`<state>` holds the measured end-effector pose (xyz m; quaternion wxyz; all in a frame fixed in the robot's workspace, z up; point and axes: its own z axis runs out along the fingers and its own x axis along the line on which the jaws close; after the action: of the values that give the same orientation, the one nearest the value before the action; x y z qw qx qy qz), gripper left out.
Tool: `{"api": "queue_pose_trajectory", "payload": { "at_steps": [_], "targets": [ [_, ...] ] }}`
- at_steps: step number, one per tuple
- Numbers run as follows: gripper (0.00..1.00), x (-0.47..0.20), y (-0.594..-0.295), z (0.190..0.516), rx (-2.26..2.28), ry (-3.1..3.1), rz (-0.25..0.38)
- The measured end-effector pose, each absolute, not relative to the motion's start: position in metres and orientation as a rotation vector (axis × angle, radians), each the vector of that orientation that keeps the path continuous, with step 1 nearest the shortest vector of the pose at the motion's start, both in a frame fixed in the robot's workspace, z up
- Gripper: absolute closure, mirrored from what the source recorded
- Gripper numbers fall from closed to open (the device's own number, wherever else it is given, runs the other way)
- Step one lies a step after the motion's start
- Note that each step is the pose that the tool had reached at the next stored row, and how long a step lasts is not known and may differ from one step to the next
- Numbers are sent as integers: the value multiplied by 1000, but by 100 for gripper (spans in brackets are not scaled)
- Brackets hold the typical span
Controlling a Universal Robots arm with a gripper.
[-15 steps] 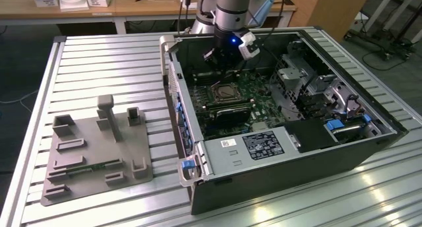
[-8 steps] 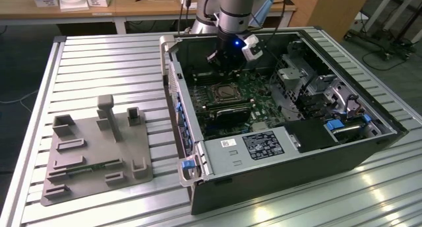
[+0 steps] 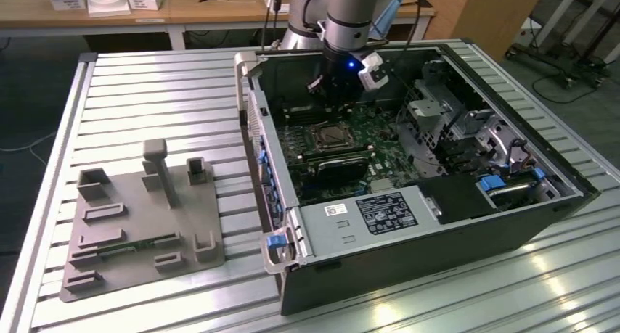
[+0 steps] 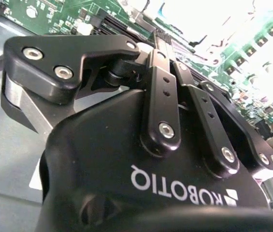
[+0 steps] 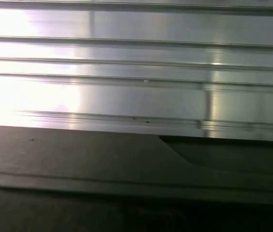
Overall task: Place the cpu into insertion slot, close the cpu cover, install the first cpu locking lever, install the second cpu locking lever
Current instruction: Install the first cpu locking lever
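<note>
I'm looking at a ribbed aluminium surface (image 3: 155, 93) carrying an open computer case (image 3: 407, 260) lying on its side, with a grey fixture tray (image 3: 136, 239) well apart from it toward the exterior view's left. Inside the case the green motherboard (image 3: 373, 130) takes up most of the floor, and a labelled grey box (image 3: 382, 213) sits along the near wall.

The arm (image 3: 347, 14) comes down from above into the far part of the case, and the gripper (image 3: 339, 93) hangs just above the board, close to the socket (image 3: 332, 136). From the second wrist view I see the gripper body and its linkage against the bright board, and the fingers are pressed together, but I cannot tell whether they are pinching anything.

As for progress, I judge the socket area holds a pale square top, which I take to be the cpu (image 3: 332, 136) sitting in its slot, ringed by a thin metal frame that may be the cpu cover. Whether that cover is fully down, and whether either lever is latched, I cannot make out, so I count the cover and lever steps as unconfirmed.

Room is tight: the far case wall (image 3: 290, 61) stands just beside the gripper, and the drive cage (image 3: 436, 104) crowds the exterior view's right. Open space is mainly straight up
</note>
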<state>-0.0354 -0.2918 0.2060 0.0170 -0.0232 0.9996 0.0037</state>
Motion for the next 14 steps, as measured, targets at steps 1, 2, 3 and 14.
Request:
{"api": "queue_pose_trajectory", "payload": {
  "at_steps": [1, 2, 3, 14],
  "targets": [
    [90, -35, -291, 206, -72, 3107, 12],
    [90, -34, -291, 205, -72, 3107, 12],
    [90, -33, -291, 205, -72, 3107, 12],
    [90, -30, -290, 202, -72, 3107, 12]
  ]
}}
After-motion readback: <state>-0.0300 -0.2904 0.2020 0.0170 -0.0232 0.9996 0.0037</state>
